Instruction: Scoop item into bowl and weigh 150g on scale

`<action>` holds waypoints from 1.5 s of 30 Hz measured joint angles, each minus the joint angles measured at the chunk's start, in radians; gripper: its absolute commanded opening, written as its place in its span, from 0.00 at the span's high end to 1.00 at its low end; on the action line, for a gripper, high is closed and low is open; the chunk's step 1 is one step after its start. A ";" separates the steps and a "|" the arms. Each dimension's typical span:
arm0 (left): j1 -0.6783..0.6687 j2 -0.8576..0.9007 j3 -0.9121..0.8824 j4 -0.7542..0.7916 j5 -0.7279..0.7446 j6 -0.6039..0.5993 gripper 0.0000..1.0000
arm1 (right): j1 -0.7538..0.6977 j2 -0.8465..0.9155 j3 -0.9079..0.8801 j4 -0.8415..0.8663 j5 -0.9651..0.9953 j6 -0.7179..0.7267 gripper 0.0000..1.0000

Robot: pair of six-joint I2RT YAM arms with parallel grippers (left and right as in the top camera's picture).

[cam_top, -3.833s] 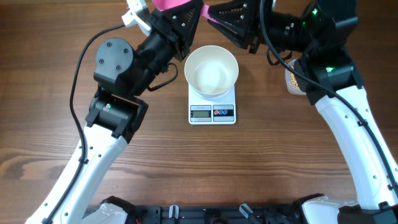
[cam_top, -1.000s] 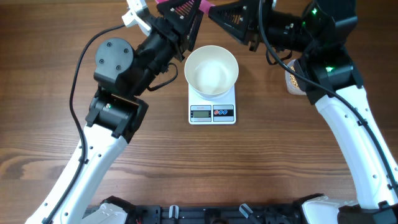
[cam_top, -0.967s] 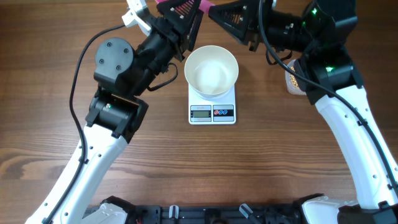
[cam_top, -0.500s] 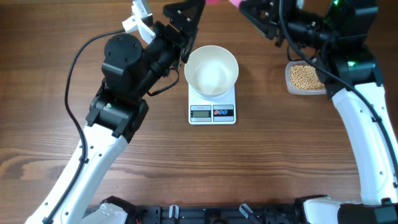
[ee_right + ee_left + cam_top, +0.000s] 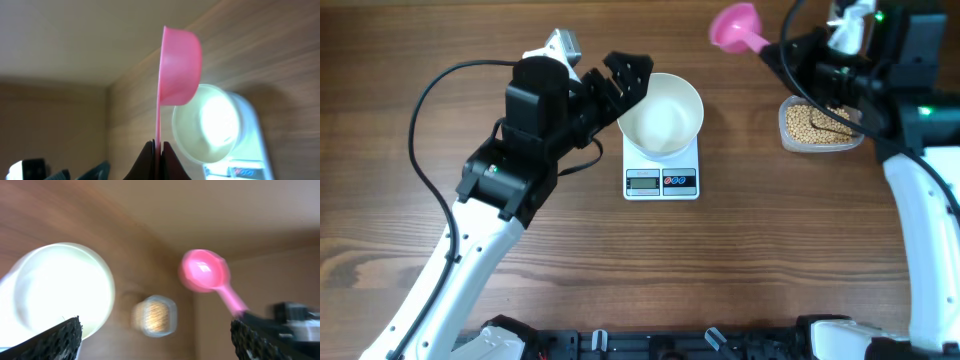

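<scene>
Right hand (image 5: 788, 52) is clenched on the thin handle of the pink scoop (image 5: 732, 23). The scoop is up in the air on the far side, right of the bowl and left of the tub. In the right wrist view the scoop is turned on edge with its cup sideways, and the fingers (image 5: 150, 156) are pinched tight on the handle.

Left hand (image 5: 623, 78) is released, jaws spread wide and nothing between them. It hovers just beside the left rim of the bowl (image 5: 660, 112).

The bowl is white and sits upright on the scale (image 5: 662, 172) in the middle of the tabletop (image 5: 620, 260). The scale's display and buttons face the near edge.

The beans (image 5: 808, 122) lie in the clear tub (image 5: 790, 140) at the right, well apart from the scale and partly under the right arm. The left wrist view is blurred.
</scene>
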 measured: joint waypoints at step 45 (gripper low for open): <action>-0.036 0.219 0.250 -0.591 0.036 0.301 0.55 | -0.036 0.076 0.156 -0.654 0.465 -0.381 0.96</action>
